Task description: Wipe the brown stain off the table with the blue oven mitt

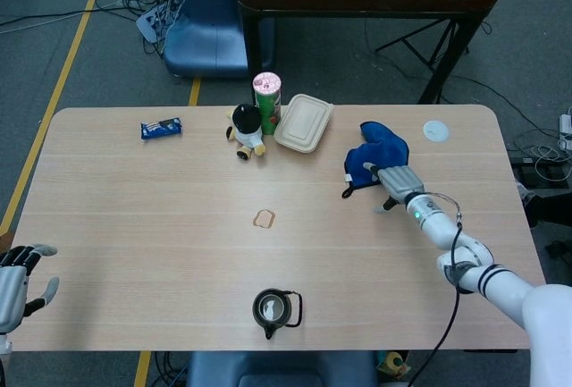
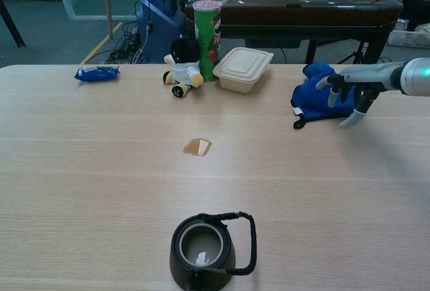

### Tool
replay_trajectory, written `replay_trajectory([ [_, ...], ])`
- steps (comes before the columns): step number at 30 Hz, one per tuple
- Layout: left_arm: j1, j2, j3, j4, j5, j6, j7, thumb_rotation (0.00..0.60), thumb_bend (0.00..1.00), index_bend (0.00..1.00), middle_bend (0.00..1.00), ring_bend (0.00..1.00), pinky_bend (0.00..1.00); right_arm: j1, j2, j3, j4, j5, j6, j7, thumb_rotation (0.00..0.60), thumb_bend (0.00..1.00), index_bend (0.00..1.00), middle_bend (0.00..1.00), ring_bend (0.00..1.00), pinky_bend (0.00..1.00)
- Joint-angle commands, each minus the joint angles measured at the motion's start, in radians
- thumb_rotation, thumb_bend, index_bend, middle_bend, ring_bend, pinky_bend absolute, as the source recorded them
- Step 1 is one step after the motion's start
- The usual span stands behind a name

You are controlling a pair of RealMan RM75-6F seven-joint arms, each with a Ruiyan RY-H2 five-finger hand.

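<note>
The blue oven mitt lies flat on the table's right part, its loop pointing toward the middle. My right hand sits at the mitt's near right edge. Its fingers are spread and touch the fabric without closing round it, and the thumb hangs beside the mitt. The brown stain marks the table's middle, well left of the mitt. My left hand hovers off the near left corner, fingers apart, holding nothing.
A black kettle stands near the front edge below the stain. At the back are a plush toy, a snack can, a beige lunch box and a blue snack packet. A white disc lies far right.
</note>
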Motion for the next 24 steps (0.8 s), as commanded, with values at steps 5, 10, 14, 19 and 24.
replay_trajectory([
  [5, -0.001, 0.000, 0.001, 0.001, 0.004, 0.001, -0.006, 0.600, 0.30, 0.35, 0.32, 0.26, 0.26, -0.061, 0.145, -0.018, -0.178, -0.017, 0.148, -0.007, 0.600, 0.25, 0.04, 0.28, 0.25, 0.30],
  [10, 0.007, 0.002, 0.004, -0.001, 0.004, 0.010, -0.008, 0.600, 0.30, 0.35, 0.32, 0.26, 0.26, -0.023, 0.074, 0.002, -0.086, 0.057, 0.130, -0.129, 0.600, 0.24, 0.04, 0.24, 0.18, 0.27],
  [14, 0.012, 0.003, 0.006, -0.002, 0.002, 0.015, -0.007, 0.600, 0.30, 0.35, 0.32, 0.26, 0.26, 0.026, -0.020, 0.019, 0.042, 0.127, 0.089, -0.215, 0.600, 0.16, 0.04, 0.18, 0.10, 0.17],
  [19, 0.017, 0.004, 0.006, -0.002, -0.007, 0.016, -0.003, 0.600, 0.30, 0.35, 0.32, 0.26, 0.26, 0.087, -0.132, 0.039, 0.212, 0.190, 0.029, -0.273, 0.600, 0.13, 0.00, 0.11, 0.05, 0.12],
  [24, 0.017, 0.002, 0.006, 0.000, -0.020, 0.007, 0.005, 0.600, 0.30, 0.35, 0.32, 0.26, 0.26, 0.156, -0.239, 0.060, 0.401, 0.235, -0.078, -0.271, 0.600, 0.13, 0.00, 0.10, 0.05, 0.10],
])
